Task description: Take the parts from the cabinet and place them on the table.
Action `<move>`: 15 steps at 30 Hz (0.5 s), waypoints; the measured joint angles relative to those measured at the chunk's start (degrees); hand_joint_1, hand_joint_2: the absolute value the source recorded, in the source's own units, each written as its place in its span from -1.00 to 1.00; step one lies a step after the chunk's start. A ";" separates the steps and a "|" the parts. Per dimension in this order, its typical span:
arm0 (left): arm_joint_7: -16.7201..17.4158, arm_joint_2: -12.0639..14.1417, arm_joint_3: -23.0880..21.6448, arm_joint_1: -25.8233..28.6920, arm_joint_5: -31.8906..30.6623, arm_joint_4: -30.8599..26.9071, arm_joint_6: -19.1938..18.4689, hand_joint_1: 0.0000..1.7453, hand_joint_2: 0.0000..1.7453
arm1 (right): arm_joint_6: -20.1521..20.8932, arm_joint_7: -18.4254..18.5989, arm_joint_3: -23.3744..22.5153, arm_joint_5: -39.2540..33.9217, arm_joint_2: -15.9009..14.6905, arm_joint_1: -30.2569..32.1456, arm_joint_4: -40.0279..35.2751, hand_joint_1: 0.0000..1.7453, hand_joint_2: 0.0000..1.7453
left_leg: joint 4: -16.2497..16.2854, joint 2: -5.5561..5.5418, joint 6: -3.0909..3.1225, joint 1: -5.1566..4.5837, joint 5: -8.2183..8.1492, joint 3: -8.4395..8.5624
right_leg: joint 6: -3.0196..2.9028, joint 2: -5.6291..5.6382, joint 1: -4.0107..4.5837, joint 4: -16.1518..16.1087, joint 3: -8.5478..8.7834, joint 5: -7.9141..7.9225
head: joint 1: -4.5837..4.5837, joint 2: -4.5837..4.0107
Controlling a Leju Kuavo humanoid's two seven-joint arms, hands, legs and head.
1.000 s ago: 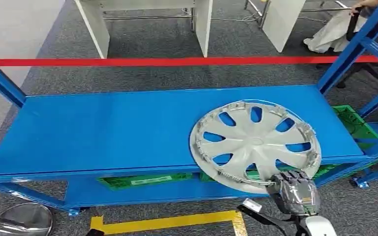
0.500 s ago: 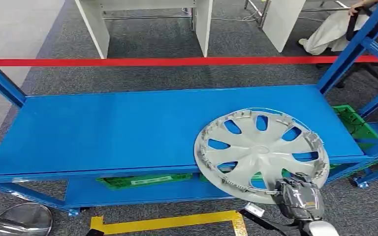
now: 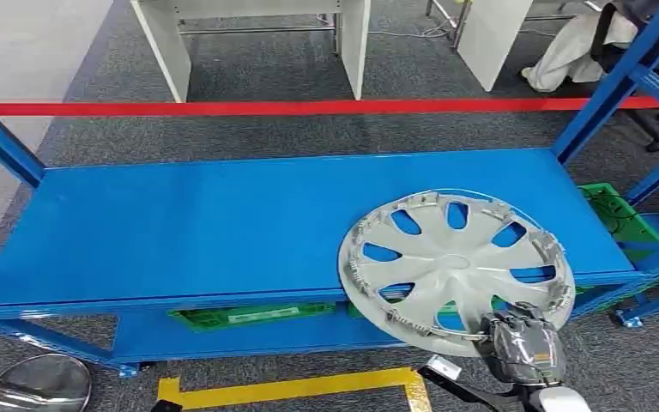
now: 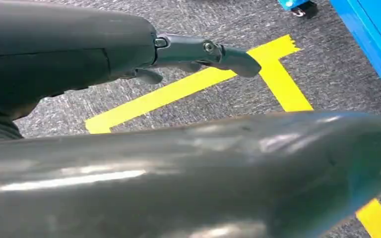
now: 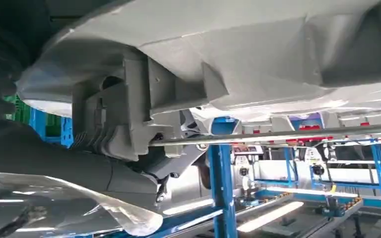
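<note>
A silver hubcap (image 3: 455, 270) lies at the near right of the blue shelf (image 3: 180, 223), its near part overhanging the shelf's front edge. My right hand (image 3: 523, 348) grips the hubcap's near rim from below and in front. In the right wrist view the hubcap's ribbed underside (image 5: 258, 44) spreads close over the right hand (image 5: 54, 163), whose fingers are partly hidden by the rim. In the left wrist view my left hand (image 4: 198, 52) hangs over the grey carpet with fingers stretched out and nothing in them.
Blue rack uprights (image 3: 618, 81) rise at the right and far left. Green crates (image 3: 249, 315) sit on the lower shelf and at the right (image 3: 613, 210). Red tape (image 3: 309, 107) runs behind the rack, yellow tape (image 3: 292, 388) marks the floor, and a person (image 3: 575, 47) is at the back right.
Over the past second my right hand has drawn the hubcap a little nearer and to the right, farther over the shelf's front edge. In the last half second it has stayed put.
</note>
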 joint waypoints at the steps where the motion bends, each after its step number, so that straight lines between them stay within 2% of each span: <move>1: -0.09 0.00 0.00 0.00 -0.09 0.00 -0.09 -1.00 -1.00 | -0.59 -0.17 -0.02 0.68 0.00 0.21 -0.55 1.00 1.00 | 0.00 0.00 0.00 0.00 0.00 -0.01 | 0.00 -0.01 0.00 0.00 0.00 0.00 | 0.02 0.00; 11: -1.24 -0.07 0.00 -0.02 -0.50 0.00 0.19 -1.00 -1.00 | -1.90 -1.96 -1.31 4.32 0.02 0.88 -6.09 1.00 1.00 | 0.00 0.00 0.00 0.00 0.00 -0.07 | 0.00 0.00 0.00 0.01 -0.06 0.00 | 0.02 0.00; 12: -1.88 -0.11 0.00 -0.02 -0.46 0.00 0.66 -1.00 1.00 | -1.99 -2.51 -1.46 5.05 0.04 1.21 -7.76 1.00 1.00 | 0.00 0.00 0.00 0.00 0.00 -0.08 | 0.00 0.00 0.00 0.01 -0.07 0.00 | 0.00 0.00; 14: -2.88 -0.31 0.00 -0.03 -0.41 0.00 1.70 -1.00 1.00 | -2.01 -3.45 -2.07 6.46 0.46 1.99 -11.83 1.00 1.00 | 0.00 -0.01 0.00 0.00 0.00 -0.10 | 0.00 -0.02 0.00 0.01 -0.08 0.00 | 0.00 0.00; 15: -3.15 -0.43 0.00 -0.04 -0.39 0.00 1.99 -1.00 -1.00 | -2.01 -3.80 -2.36 6.84 0.72 2.49 -13.41 1.00 1.00 | 0.00 -0.01 0.00 0.00 0.00 -0.15 | 0.00 -0.02 0.00 0.01 -0.10 0.00 | 0.00 0.00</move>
